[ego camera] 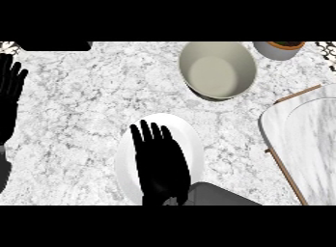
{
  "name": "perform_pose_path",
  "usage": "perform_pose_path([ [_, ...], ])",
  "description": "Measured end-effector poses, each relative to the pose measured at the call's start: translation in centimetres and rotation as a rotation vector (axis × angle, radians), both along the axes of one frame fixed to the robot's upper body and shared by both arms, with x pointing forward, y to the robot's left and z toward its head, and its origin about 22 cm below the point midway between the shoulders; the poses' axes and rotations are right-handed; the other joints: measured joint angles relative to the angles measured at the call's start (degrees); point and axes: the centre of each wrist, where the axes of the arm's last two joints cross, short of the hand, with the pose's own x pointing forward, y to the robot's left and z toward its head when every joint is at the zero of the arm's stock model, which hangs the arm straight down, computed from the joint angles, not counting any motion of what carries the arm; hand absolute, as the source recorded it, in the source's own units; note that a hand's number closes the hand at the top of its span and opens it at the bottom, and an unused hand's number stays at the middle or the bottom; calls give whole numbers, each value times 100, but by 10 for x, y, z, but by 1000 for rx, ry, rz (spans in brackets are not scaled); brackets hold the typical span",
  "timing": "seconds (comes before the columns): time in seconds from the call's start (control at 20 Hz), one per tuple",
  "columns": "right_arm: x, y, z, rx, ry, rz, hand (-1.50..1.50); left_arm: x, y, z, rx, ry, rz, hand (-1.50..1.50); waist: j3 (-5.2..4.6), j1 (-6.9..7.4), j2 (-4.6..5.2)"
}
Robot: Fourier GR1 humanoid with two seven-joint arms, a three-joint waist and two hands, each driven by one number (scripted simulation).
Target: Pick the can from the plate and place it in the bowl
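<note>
Can nowhere to be seen, possibly hidden under the right hand [159,159] spread flat over much of the white plate [190,137]. Plate's lower rim covered by the grey forearm [217,195]. Small pot [279,48] cropped at the top. Marble board [313,144] cut off at the right.

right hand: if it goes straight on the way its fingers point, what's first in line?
Past the plate's far rim, bare counter. The right hand points slightly left of the bowl, so it probably misses it; depth is unclear.
</note>
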Motion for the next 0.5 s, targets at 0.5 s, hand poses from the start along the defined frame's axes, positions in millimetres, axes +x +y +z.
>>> perform_pose_path([
  [0.5,10,-6,-30,-28,5,-32,-150,3,-5,-1,1,-1,1,0,3,13,6],
])
